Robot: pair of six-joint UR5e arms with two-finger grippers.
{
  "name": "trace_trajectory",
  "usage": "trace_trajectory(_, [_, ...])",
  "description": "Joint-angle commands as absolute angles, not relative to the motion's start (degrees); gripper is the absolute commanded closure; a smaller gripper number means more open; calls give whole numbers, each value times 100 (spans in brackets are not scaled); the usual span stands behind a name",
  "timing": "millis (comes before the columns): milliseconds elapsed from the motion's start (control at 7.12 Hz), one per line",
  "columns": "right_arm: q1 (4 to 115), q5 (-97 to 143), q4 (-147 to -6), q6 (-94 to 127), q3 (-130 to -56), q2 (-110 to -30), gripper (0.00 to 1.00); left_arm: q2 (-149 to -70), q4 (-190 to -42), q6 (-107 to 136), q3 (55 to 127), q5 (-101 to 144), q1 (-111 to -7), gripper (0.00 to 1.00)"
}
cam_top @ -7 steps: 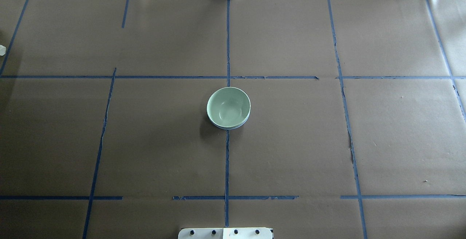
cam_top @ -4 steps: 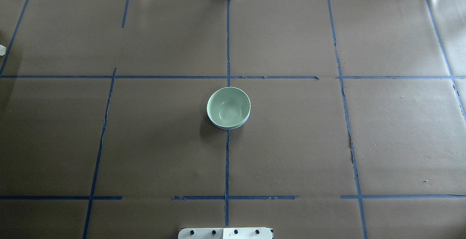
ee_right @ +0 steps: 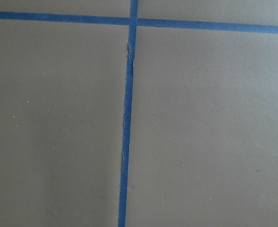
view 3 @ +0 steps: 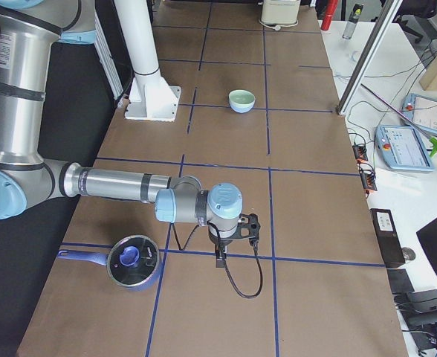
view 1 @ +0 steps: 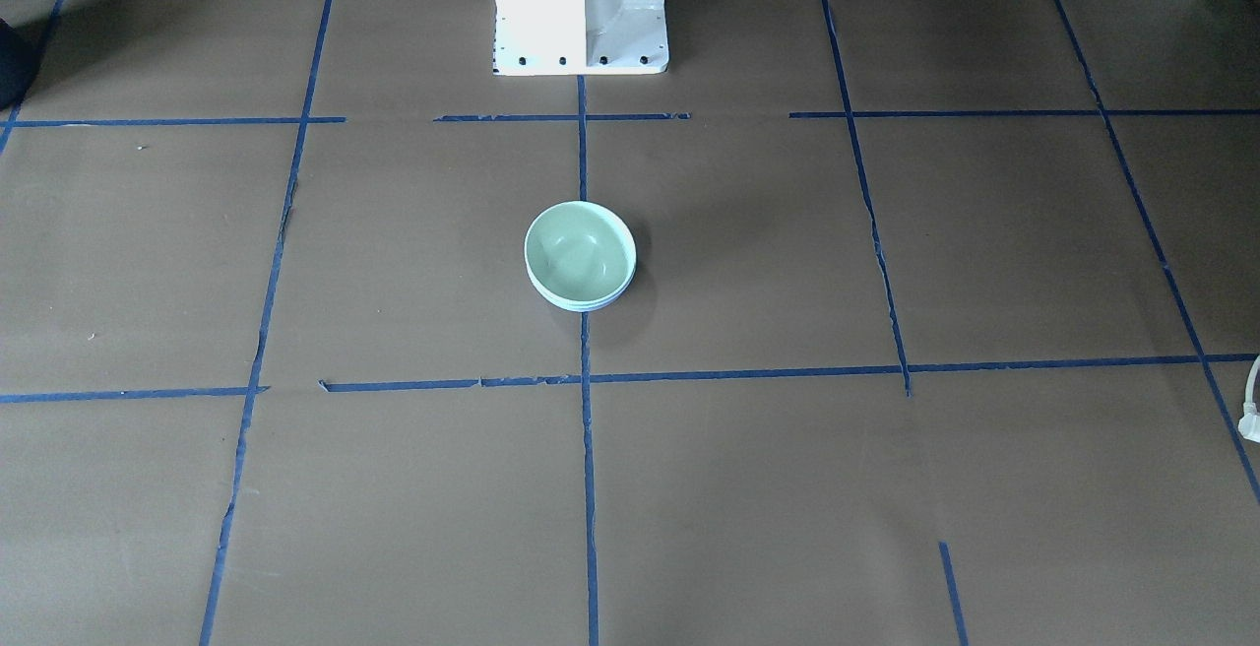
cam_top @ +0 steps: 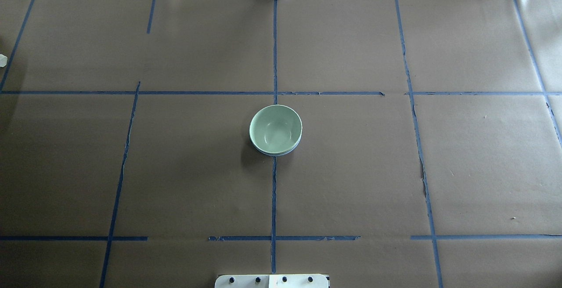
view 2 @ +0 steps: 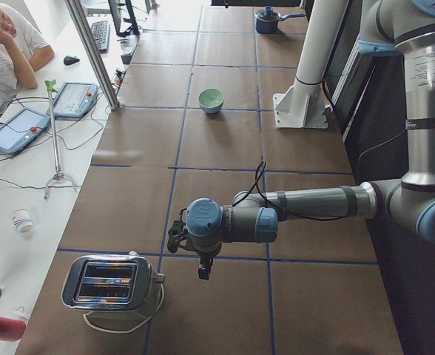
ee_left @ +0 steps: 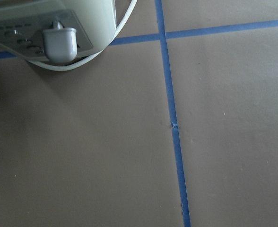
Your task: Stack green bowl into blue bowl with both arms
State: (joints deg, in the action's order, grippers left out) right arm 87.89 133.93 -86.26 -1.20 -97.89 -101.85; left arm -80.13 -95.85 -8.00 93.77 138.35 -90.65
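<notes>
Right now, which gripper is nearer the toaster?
Left. The left gripper hangs close beside the toaster at the left end of the table. The right gripper is at the opposite end, next to the pot.

The left gripper (view 2: 176, 238) and right gripper (view 3: 253, 226) are showing too small to judge their jaws. Far from both, the blue bowl (cam_top: 275, 153) is hiding under the green bowl (cam_top: 275, 127) (only a thin rim is peeking out). Beside the left gripper, the toaster (ee_left: 94, 14) is running off the wrist view's top.
</notes>
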Motion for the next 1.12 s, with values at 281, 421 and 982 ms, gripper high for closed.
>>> trace_trajectory(281, [8754,13412,-8648,-88,-9712,-10160,0,-8033,-9598,-800,9465,13825,-9053,0])
trace_trajectory(421, [8754,13421,-8648,-88,-9712,-10160,0,-8068,-9598,-809,9466,13808,-9044,0])
trace_trajectory(982, [8728,13430,-8648,-88,-9703,-10151,0,-8068,-9598,-809,9519,13641,-9044,0])
